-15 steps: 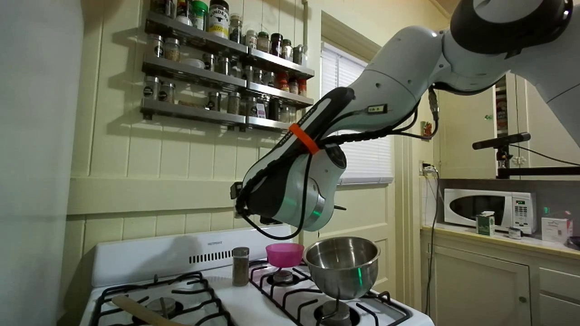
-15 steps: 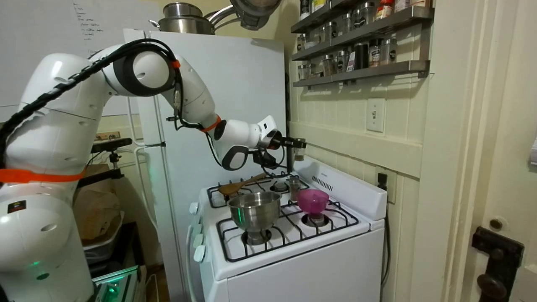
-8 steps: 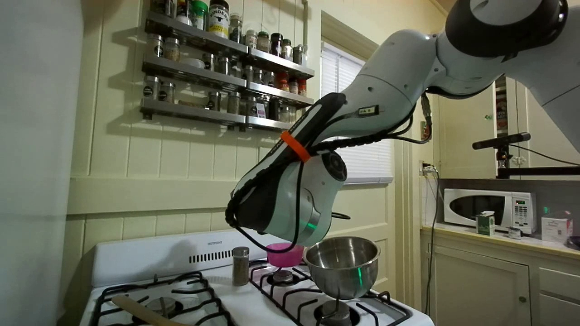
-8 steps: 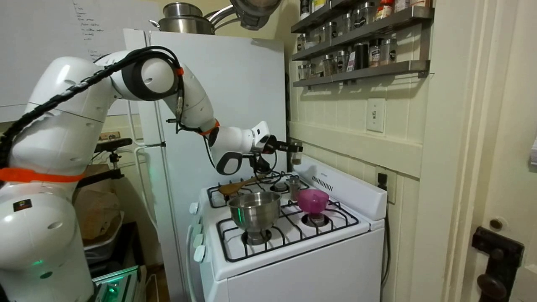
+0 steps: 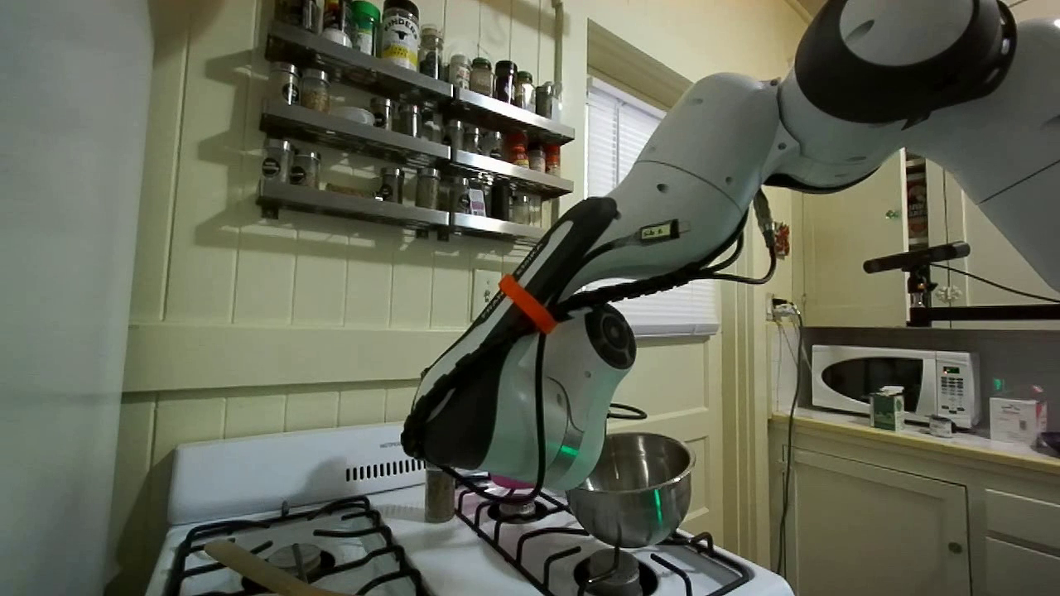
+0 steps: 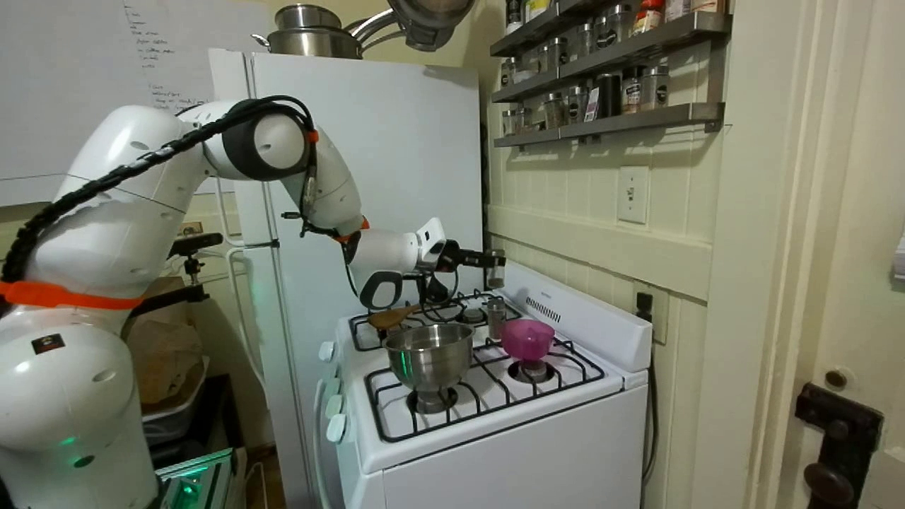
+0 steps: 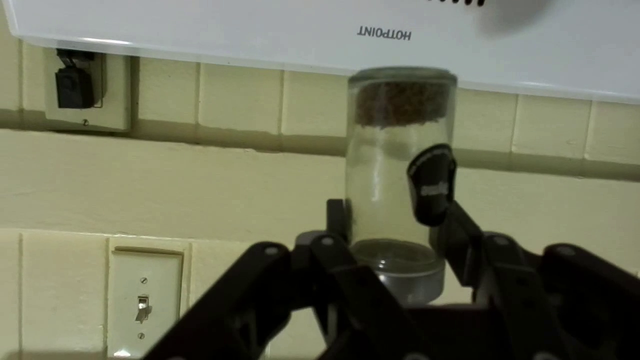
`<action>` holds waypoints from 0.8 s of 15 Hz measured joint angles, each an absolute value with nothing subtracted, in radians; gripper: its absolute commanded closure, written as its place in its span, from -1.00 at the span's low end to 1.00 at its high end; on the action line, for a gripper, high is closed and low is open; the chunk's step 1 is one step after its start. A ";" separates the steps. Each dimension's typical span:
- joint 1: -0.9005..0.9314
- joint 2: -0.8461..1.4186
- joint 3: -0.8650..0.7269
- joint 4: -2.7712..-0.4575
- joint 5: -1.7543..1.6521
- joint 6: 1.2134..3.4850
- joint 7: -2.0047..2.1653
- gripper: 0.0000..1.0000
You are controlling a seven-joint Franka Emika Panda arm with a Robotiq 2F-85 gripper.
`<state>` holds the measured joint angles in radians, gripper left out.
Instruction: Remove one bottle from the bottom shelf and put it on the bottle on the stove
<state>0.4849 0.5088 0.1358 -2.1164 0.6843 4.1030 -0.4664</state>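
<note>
A small clear glass bottle with brown contents at its base (image 7: 400,150) is held by my gripper (image 7: 392,227); the fingers close on its sides near the metal lid. The wrist picture is upside down, so the bottle is upright. In an exterior view the held bottle (image 6: 497,276) and gripper (image 6: 491,260) appear just above the bottle on the stove (image 6: 495,318), with a small gap. The stove bottle (image 5: 440,497) stands upright, its top hidden by the arm in the other exterior view, which also hides the gripper. The bottom shelf (image 5: 356,207) holds several bottles.
On the stove (image 6: 509,438) are a steel bowl (image 6: 428,357), a pink bowl (image 6: 528,339) beside the stove bottle, and a wooden spoon (image 6: 389,318). The stove's back panel (image 6: 565,318) and wall stand behind; the fridge (image 6: 396,177) is at the side.
The arm and gripper have lowered with the bottle toward the stove. The arm now covers the stove bottle's top and most of the pink bowl in an exterior view.
</note>
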 measured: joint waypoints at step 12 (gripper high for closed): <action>0.485 0.578 0.124 -2.086 0.666 4.103 -0.428 0.50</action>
<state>0.4851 0.5784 0.1241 -2.0863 0.6656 4.1035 -0.4281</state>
